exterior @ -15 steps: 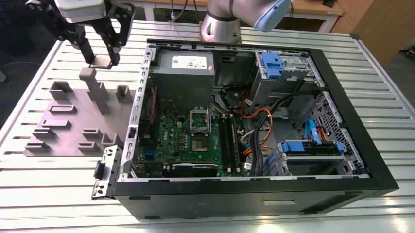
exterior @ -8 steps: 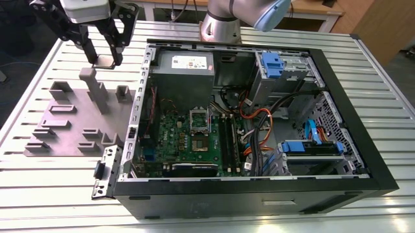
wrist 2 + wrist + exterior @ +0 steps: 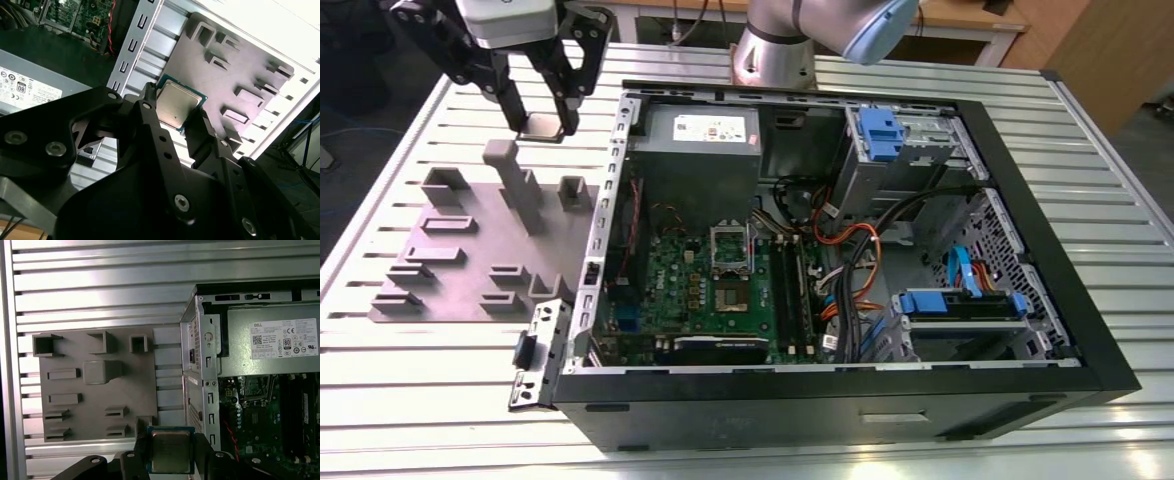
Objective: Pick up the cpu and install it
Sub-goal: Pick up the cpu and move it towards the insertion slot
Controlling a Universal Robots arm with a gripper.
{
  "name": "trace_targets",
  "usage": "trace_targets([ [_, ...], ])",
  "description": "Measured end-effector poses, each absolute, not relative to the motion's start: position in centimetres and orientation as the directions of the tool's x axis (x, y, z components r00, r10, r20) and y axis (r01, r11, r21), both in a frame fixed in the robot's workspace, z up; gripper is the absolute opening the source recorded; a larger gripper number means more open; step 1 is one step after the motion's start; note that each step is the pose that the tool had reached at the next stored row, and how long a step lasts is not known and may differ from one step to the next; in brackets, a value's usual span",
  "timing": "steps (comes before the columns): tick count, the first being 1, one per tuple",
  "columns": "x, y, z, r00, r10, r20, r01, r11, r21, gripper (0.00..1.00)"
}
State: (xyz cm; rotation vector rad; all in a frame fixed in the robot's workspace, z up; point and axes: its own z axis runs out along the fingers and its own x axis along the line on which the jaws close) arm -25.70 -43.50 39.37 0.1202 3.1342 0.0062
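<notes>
The cpu (image 3: 544, 127), a small square chip with a silvery metal top, hangs in the air with my gripper (image 3: 547, 118) shut on its two edges. It is above the back end of the grey plastic tray (image 3: 454, 262), at the exterior view's left of the open computer case (image 3: 1014, 330). Both wrist views show the cpu (image 3: 177, 104) (image 3: 171, 450) clamped between the black fingers (image 3: 150, 130) (image 3: 137, 450). The green motherboard (image 3: 687, 285) lies inside the case, its socket (image 3: 728, 294) bare and its silver frame (image 3: 731, 243) raised.
A grey power supply (image 3: 700, 135) fills the case's back corner next to the gripper. Orange and black cables (image 3: 847, 260) and blue drive bays (image 3: 961, 303) sit at the exterior view's right. The arm's base (image 3: 774, 50) stands behind the case on the slatted metal table (image 3: 400, 390).
</notes>
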Motion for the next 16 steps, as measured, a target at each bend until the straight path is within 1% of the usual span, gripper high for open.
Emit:
trace_targets([
  [16, -24.9, -43.5, 39.38, -0.997, 0.076, -0.005, 0.076, 0.997, 0.004, 0.47],
])
